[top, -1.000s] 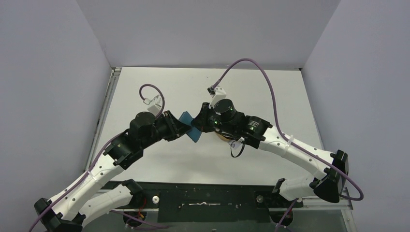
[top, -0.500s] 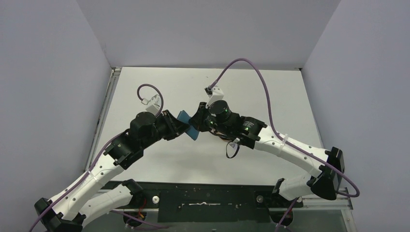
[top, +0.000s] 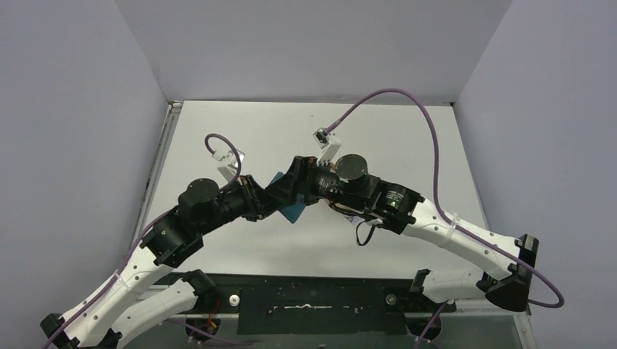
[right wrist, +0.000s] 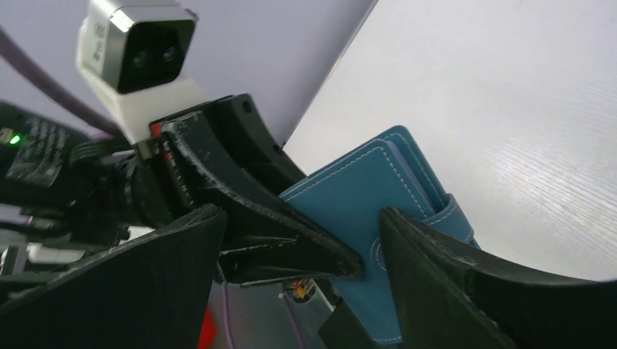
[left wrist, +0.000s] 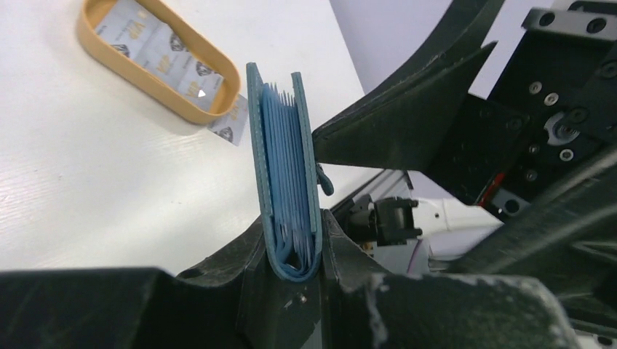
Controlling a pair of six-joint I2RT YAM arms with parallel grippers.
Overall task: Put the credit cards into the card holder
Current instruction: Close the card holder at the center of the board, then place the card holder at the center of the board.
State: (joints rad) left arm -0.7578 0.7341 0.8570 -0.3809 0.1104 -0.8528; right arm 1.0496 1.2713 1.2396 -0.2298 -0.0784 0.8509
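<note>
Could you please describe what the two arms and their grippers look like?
The left arm and right arm have white links and black joint housings. A purple cable runs along each to a white wrist camera. The left gripper and right gripper are matte black, with tapered, wedge-shaped fingers.

card holder [top: 295,213]: from above, largely covered by the left gripper [top: 273,206] and right gripper [top: 285,195]; only a teal upper corner and a larger lower part are seen.
pockets: whether any card sits inside cannot be told.
tray [left wrist: 149,81]: cut off at 11 o'clock in the left wrist view; almost wholly hidden under the right arm from above.
credit cards [left wrist: 164,65]: print too small to be read; number cannot be counted; one is partly tucked under the tray at its 5 o'clock.
</note>
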